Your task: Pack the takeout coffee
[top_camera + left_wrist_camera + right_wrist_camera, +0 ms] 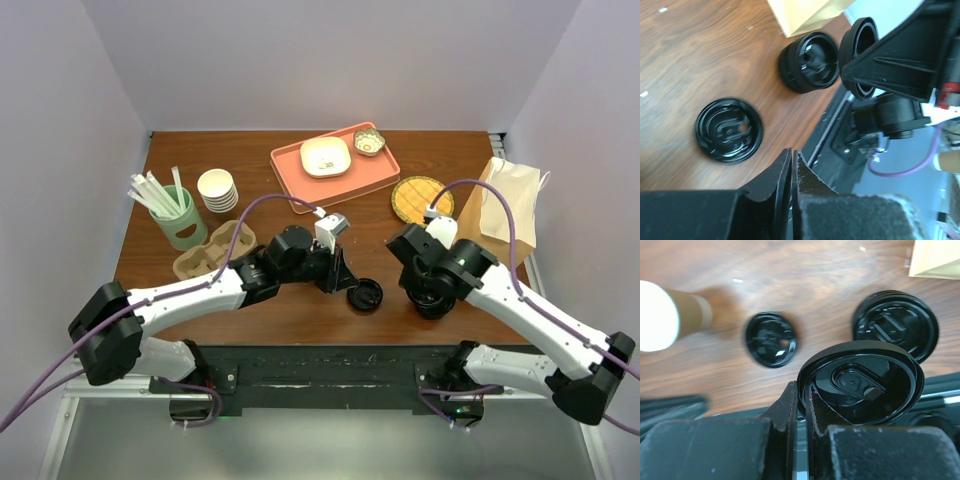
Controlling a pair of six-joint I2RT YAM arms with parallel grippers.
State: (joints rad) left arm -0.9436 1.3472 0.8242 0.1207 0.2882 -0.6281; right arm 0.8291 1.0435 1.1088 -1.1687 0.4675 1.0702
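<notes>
Right gripper [801,396] pinches black lid [860,382] by rim, lower centre: face left free, likely for capping. Left gripper [792,158] near-shut, empty; loose lid [729,130] flat, mid-left.

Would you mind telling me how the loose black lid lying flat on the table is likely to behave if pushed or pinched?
The loose black lid looks thin and glossy, so it is probably light and would slide on the smooth wooden table rather than roll. Its low rim offers little to pinch and may flex.
</notes>
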